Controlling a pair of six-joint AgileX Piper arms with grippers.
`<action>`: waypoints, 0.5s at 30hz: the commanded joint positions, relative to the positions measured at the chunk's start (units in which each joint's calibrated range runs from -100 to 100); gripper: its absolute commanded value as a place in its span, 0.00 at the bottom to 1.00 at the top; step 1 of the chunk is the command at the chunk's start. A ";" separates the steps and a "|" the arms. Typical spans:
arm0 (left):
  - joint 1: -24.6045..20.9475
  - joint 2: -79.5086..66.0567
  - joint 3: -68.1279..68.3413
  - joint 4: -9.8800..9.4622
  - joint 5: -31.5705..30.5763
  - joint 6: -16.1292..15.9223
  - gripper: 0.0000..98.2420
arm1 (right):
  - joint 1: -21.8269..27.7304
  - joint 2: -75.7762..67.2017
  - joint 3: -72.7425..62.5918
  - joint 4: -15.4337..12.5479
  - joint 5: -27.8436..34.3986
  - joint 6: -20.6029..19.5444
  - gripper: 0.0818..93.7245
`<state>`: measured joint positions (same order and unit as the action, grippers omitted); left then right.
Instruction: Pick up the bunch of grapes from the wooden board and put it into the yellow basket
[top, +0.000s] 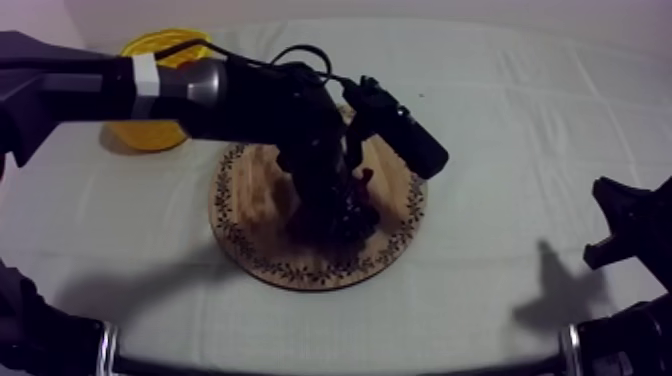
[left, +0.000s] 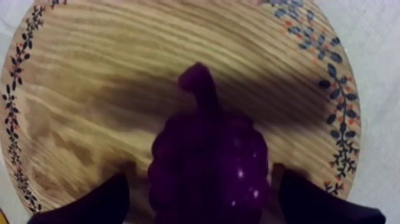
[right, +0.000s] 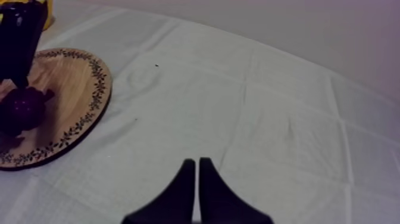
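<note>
My left gripper is released. Its two black fingers stand apart on either side of the bunch of grapes, and I think a sliver of wood shows between each finger and the fruit, though shadow there makes it hard to be sure. The grapes lie on the wooden board, stem pointing away from the fingers.

From above, the bunch sits a little toward four o'clock of the board's middle. My left arm crosses in from ten o'clock and covers the top of the grapes and much of the board's far half. The yellow basket stands at ten o'clock of the board, apart from it, and the same arm cuts off part of it.

My right gripper is clenched on nothing, fingers together in a narrow wedge over bare cloth. It sits at three o'clock of the board, well apart.

I count one bunch of grapes, one board, one basket and two grippers.
</note>
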<state>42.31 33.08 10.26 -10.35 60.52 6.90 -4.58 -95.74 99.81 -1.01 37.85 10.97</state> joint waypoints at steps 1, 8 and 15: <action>0.00 0.49 -0.79 0.08 0.86 -0.05 0.91 | -0.02 -0.01 -0.03 0.01 -0.03 -0.01 0.00; -0.19 1.76 -2.40 0.50 2.57 -1.24 0.64 | -0.02 -0.01 -0.03 0.01 -0.03 -0.01 0.00; -0.50 1.36 -2.14 0.72 2.88 -2.20 0.57 | -0.02 -0.01 -0.03 0.01 -0.03 -0.01 0.00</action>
<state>41.84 34.81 7.90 -9.53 63.44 4.69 -4.58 -95.74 99.81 -1.01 37.85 10.97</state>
